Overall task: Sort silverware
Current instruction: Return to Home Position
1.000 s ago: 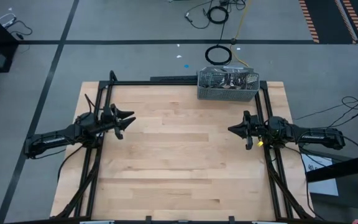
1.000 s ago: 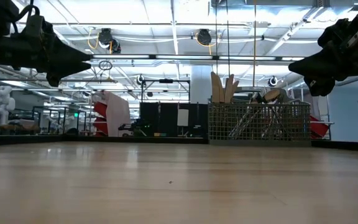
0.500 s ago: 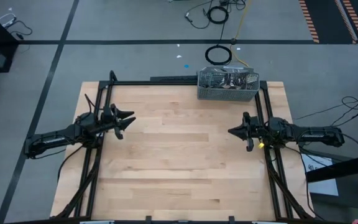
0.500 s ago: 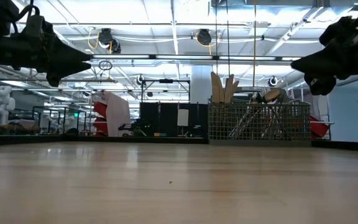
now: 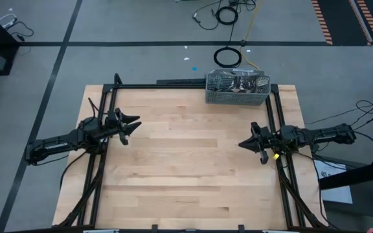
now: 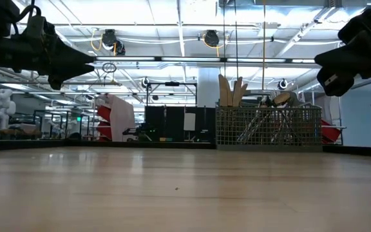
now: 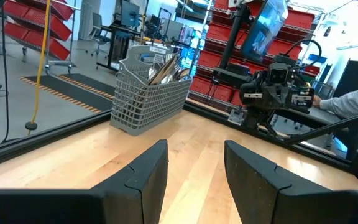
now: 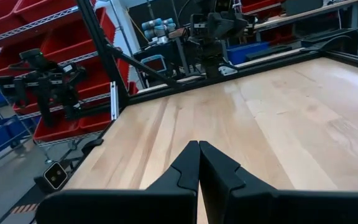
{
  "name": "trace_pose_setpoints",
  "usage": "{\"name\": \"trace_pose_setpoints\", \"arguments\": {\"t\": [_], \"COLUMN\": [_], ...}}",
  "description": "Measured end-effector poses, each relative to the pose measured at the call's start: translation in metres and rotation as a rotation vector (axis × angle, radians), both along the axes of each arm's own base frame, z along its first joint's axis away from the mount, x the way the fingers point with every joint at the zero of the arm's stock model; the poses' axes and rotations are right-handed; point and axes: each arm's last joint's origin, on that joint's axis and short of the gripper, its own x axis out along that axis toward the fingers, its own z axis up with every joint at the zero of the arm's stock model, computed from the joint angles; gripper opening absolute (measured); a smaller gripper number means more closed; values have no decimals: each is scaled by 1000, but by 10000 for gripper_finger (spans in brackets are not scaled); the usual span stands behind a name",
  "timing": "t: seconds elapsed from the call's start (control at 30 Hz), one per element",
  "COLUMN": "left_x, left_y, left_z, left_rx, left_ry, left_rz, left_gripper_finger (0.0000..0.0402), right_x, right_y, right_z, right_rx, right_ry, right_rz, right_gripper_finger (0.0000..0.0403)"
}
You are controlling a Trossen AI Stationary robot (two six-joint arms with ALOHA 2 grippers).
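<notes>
- L gripper (image 5: 133, 126): over left side of table (image 5: 186, 188), raised off the wood, tips toward centre. Fingers (image 7: 143, 177) spread, open gap between them, nothing held.
- R gripper (image 5: 243, 144): over right side, near the table's edge rail, tips toward centre, facing L gripper across the board. Fingers (image 8: 188, 165) pressed together along their length, nothing pinched.
- Low view: both grippers hang above the surface, one at each upper corner, neither touching the wood. They are well apart from each other.
- Caddy (image 5: 237, 89): grey mesh, upright at far edge of table, right of centre. Nearer R gripper than L, touched by neither.
- Silverware (image 5: 238, 82): all visible pieces are inside caddy. In left wrist view, shiny ends stick up above the rim, leaning. In low view, slanted pieces show through the mesh. Which compartment holds which piece can't be told.
- Wrist views: each shows the opposite arm far across the board, w/ red shelving in the room behind.
</notes>
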Motion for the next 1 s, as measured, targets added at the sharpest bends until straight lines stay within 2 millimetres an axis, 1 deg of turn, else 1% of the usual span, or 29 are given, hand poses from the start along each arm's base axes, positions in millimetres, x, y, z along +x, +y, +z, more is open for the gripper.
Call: {"name": "trace_pose_setpoints", "arguments": {"t": [1.0], "left_x": [0], "left_y": [0], "left_z": [0], "left_rx": [-1], "left_ry": [0], "left_rz": [0], "left_gripper_finger": [164], "right_x": [0], "right_y": [2], "right_z": [0], "right_rx": [0], "right_ry": [1], "right_rz": [19], "right_gripper_finger": [0]}}
